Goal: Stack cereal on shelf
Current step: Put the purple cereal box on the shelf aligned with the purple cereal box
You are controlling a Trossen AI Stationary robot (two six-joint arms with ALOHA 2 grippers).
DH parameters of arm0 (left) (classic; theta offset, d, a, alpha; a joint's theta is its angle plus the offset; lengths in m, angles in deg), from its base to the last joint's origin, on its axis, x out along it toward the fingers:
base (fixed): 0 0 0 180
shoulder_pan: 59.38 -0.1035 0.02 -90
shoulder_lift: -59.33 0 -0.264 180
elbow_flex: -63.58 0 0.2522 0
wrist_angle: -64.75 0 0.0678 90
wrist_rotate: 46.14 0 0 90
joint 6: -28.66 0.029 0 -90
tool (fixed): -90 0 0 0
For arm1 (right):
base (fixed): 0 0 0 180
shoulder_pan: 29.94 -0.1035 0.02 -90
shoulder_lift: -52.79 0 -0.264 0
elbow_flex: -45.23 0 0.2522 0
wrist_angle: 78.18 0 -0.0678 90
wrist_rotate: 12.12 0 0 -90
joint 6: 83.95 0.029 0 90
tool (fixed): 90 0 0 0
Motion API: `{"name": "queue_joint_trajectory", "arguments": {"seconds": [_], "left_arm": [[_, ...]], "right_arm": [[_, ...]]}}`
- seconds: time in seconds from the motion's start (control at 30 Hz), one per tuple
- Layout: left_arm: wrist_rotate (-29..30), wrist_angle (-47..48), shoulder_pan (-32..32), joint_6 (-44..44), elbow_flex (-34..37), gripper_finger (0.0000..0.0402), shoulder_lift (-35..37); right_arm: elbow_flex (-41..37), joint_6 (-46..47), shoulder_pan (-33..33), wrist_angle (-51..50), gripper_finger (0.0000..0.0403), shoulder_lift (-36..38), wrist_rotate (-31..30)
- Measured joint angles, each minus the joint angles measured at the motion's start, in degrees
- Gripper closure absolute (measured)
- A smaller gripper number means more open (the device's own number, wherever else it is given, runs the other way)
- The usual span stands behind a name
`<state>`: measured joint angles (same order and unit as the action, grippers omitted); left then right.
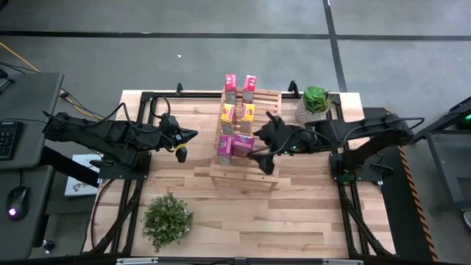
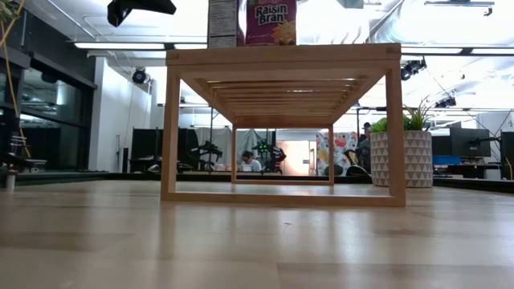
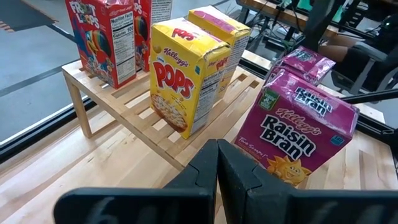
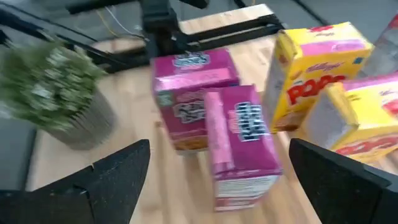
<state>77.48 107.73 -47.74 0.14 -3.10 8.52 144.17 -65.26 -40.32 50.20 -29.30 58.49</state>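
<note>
Overhead, six cereal boxes stood in pairs on the slatted shelf mid plank worktop. Left tool, fingers pressed together, hung beside it; right tool spread wide over the magenta pair. Office desks and monitors sat behind.

overhead, table-level, two wrist cameras

Left arm: reaches in from the left, its gripper closed.
Right arm: stretches in from the right, its gripper spread wide.
</note>
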Motion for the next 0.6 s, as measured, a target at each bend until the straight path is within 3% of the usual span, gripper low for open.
{"name": "queue_joint_trajectory", "arguments": {"seconds": [0.23, 0.43, 0.6], "left_arm": [[-0.27, 0.06, 0.0, -0.42, 0.0, 0.0401, 0.0], [-1.33, 0.08, 0.0, -0.38, 0.0, 0.0401, 0.0], [-1.33, 0.08, 0.0, -0.36, 0.0, 0.0401, 0.0]], "right_arm": [[0.0, -5.03, 0.1, -0.78, 0.0024, -1.65, -4.87], [-1.68, -3.27, 0.63, -0.87, 0.0024, -1.68, -1.68], [-5.38, -0.76, 0.62, 0.38, 0.0025, -1.68, -3.08]]}}
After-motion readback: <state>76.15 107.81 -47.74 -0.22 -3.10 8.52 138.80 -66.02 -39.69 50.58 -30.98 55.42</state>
